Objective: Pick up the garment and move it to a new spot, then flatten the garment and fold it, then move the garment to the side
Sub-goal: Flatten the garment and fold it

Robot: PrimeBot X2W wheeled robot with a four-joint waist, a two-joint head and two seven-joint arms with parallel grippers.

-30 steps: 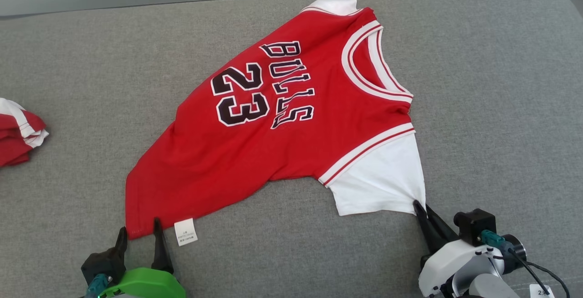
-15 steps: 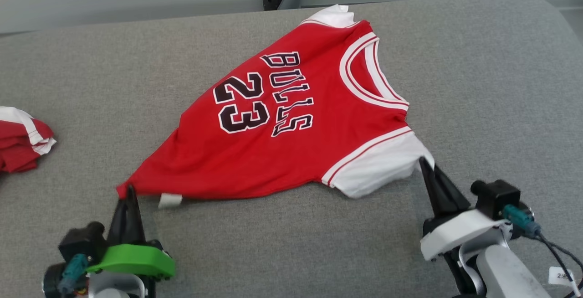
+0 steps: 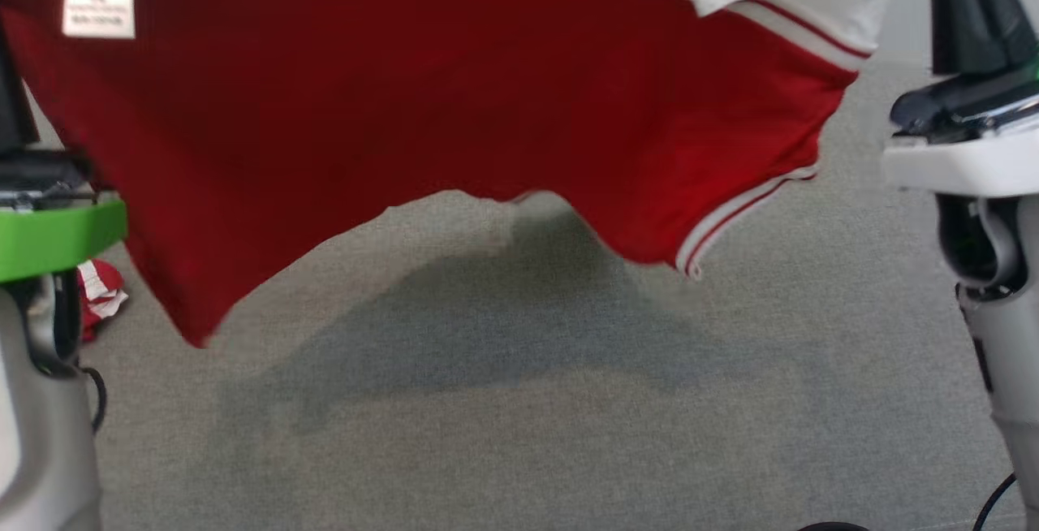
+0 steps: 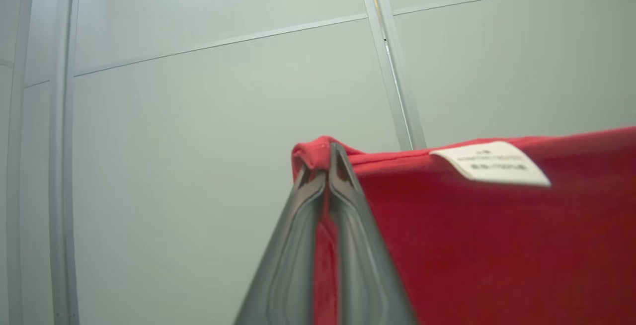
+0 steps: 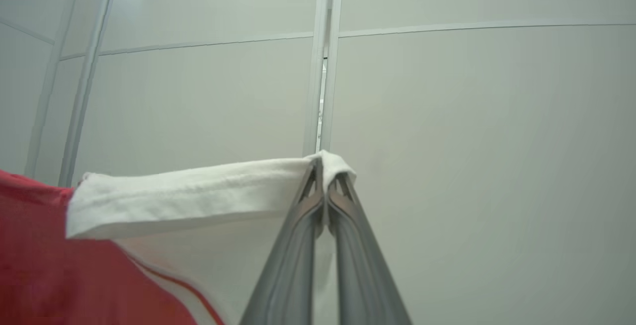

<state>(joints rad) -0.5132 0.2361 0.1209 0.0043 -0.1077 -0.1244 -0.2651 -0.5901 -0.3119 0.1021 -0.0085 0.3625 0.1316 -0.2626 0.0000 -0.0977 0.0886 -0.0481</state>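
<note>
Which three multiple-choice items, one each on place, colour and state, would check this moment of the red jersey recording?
1. Where is the red-and-white short-sleeved jersey? A. hanging above the grey fabric surface; B. flat on it; C. heaped on it.
2. What colour is the sleeve pinched by the right gripper? A. red; B. black; C. white.
3. How is the left gripper? A. open; B. shut on the jersey's red corner; C. shut on nothing.
Answers: A, its lower edge hangs clear of the surface; C, white cloth sits in that grip; B, red cloth is clamped in it.
</note>
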